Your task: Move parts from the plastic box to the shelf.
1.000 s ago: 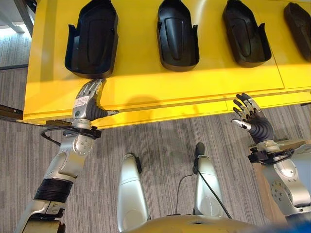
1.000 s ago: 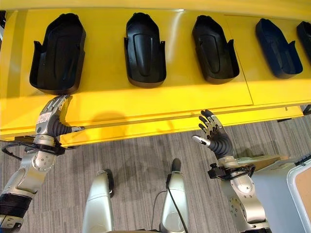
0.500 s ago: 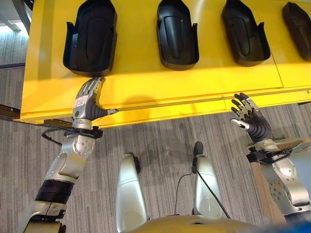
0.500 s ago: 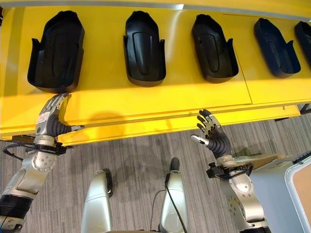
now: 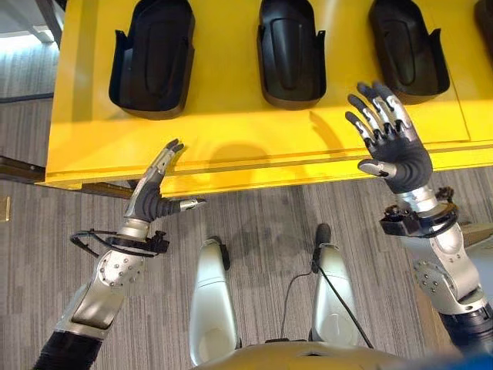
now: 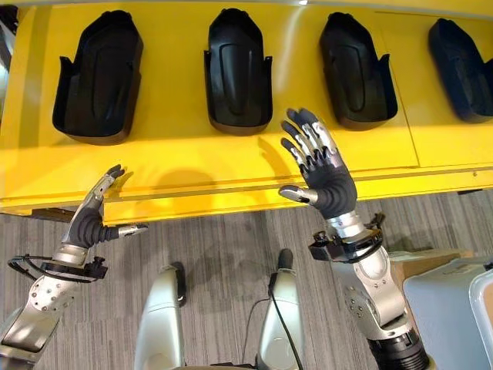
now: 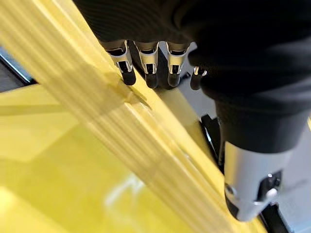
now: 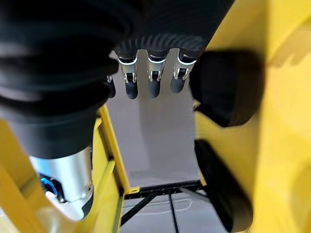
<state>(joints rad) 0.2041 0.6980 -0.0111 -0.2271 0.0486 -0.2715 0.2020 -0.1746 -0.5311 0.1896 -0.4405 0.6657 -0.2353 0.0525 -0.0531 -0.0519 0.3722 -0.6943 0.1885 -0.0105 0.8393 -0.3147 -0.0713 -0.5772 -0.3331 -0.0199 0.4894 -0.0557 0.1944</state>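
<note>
Nearest to the camera, a grey striped carpet floor point(image 5: 262, 223) is seen below the front edge of a yellow shelf point(image 5: 231, 131). At the lower left, the left hand point(image 5: 154, 193) is held at that front edge, its fingers straight and close together, its thumb stuck out sideways over the floor, and nothing gripped in it. In the left wrist view the dark fingertips point(image 7: 148, 80) are shown just beside the shelf's yellow lip (whether they touch it cannot be told).

To the right, the right hand point(image 6: 320, 173) is raised over the front part of the shelf, palm spread wide, fingers fanned apart and slightly bent, and nothing is held by it. A corner of a pale box point(image 6: 454, 289) is glimpsed at the lower right, beside the right arm.

Farther back, black moulded parts are laid in a row on the shelf top, well apart from one another: a left part point(image 5: 150, 58), a middle part point(image 5: 291, 54), a right part point(image 5: 408, 50) and a far right part point(image 6: 462, 69). Neither hand is touching any of them.
</note>
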